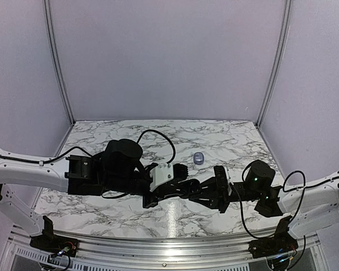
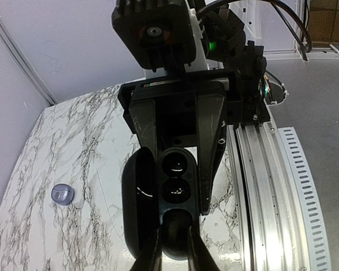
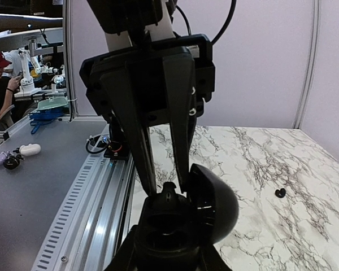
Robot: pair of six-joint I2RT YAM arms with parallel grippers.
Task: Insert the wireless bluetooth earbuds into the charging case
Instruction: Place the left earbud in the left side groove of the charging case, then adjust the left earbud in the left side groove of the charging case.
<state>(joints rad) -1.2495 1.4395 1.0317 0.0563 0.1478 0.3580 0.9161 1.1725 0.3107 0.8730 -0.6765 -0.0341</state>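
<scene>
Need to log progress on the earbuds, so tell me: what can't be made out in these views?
- Charging case wells, left wrist: black on black, so filled or empty is unclear.
- Left gripper tips, right wrist: whether they pinch anything is lost against the dark case.
- Grey object, top external: too small to identify.

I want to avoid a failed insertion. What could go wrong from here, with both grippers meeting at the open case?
1. The left gripper has its tips right at the open charging case; a push could twist it in the hold of the right gripper or knock the lid.
2. A tiny black earbud lies loose on the veined marble table; it may be hard to spot and easy to flick away.
</scene>
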